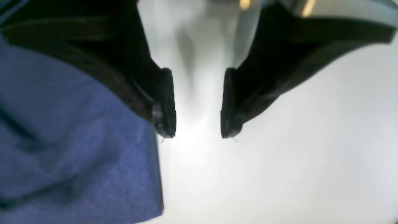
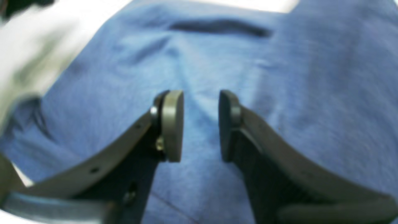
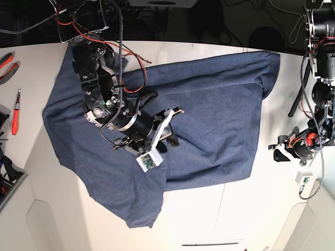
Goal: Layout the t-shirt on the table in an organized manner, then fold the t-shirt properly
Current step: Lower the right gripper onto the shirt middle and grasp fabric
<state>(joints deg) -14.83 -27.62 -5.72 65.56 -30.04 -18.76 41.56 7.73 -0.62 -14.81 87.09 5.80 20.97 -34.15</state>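
While the shirt [image 3: 209,104] sprawls rumpled across the table [image 3: 209,209], both claws are parted, gripping nothing.
Right claw [image 2: 200,124] hovers over mid-cloth; a grab there risks bunching layers; left claw [image 1: 197,102] sits off the edge.

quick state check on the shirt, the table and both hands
t-shirt: spread on the table, partly flat, wrinkled, lower left part trailing toward the near edge, not folded
table: white, bare in front of the shirt
left hand: open, empty, over bare table just beside the shirt's edge
right hand: jaws apart over the shirt's middle, nothing between them
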